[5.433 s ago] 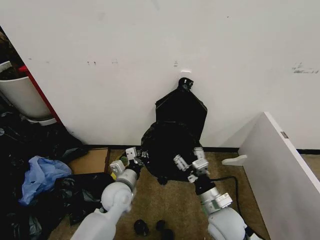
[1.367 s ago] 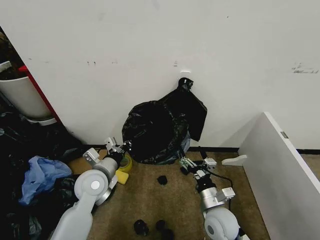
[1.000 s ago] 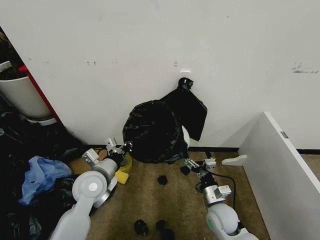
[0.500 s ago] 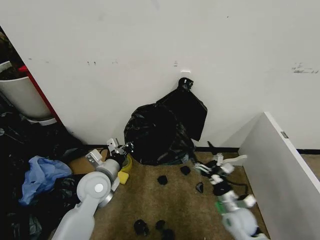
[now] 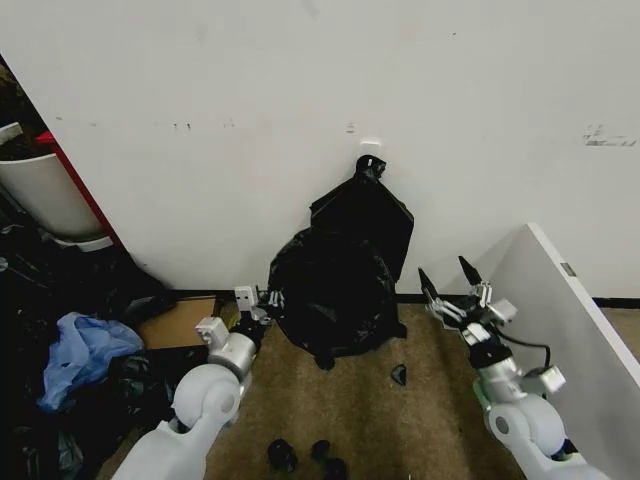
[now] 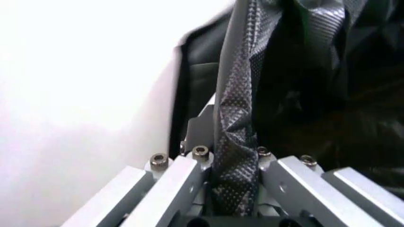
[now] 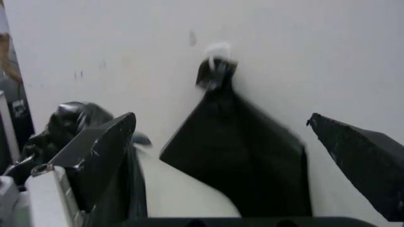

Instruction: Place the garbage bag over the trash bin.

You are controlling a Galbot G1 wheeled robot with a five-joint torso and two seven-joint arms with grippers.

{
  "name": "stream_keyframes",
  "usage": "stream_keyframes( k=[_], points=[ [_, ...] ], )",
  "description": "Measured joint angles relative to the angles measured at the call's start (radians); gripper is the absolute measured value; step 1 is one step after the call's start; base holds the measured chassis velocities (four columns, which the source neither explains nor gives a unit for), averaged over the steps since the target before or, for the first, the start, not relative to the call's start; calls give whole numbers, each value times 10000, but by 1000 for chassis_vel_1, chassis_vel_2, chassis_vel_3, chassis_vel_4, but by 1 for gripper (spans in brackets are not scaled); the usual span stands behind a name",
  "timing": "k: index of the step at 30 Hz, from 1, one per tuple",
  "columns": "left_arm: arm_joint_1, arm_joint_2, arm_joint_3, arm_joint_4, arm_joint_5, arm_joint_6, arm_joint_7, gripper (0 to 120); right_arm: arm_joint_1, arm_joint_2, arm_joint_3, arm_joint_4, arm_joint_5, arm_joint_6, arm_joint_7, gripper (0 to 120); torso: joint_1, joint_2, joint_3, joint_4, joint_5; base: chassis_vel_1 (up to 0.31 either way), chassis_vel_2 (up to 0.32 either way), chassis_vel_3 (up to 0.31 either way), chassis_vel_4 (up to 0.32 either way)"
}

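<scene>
1. The left tool (image 5: 262,303) is clamped on a fold of the garbage bag (image 5: 335,300), likely to keep the loose film draped over the trash bin, whose white side peeks out in the right wrist view (image 7: 180,198).
2. The right tool (image 5: 455,290) hovers right of the bag with fingers spread wide, gripping nothing.
3. The bag stands on brown floor (image 5: 350,410) against a white wall (image 5: 300,120), with a matte black bundle (image 5: 365,215) hanging behind it and dark clutter at left.

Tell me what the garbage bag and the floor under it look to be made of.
The garbage bag, pinched between the left gripper's fingers, looks like thin glossy black plastic film: crinkled, with an embossed dimple pattern in the left wrist view. The floor looks like short-pile brown carpet, matte and speckled, though the weave is not clear.
</scene>
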Motion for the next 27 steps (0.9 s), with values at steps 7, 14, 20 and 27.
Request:
stream_keyframes(
  k=[7,14,20,27],
  points=[
    [-175,626,-92,1369,1188,-2489,2348,1,266,-900,-172,165,660,-596,-143,100,0,0,1,0,0,0,0,0,0],
    [-712,611,-363,2630,1472,-4915,4869,1,453,-1890,-107,-491,762,-775,-2239,100,0,0,1,-1,3,0,0,0,0],
    [-880,558,-395,2862,1939,-6022,5814,1,537,-2127,-75,-764,747,-755,-3695,100,0,0,1,-2,2,0,0,0,0],
    [-940,510,-404,2853,2501,-6485,6038,1,516,-1860,-20,-895,689,-547,-5804,100,0,0,0,-1,2,0,0,0,0]
  ],
)
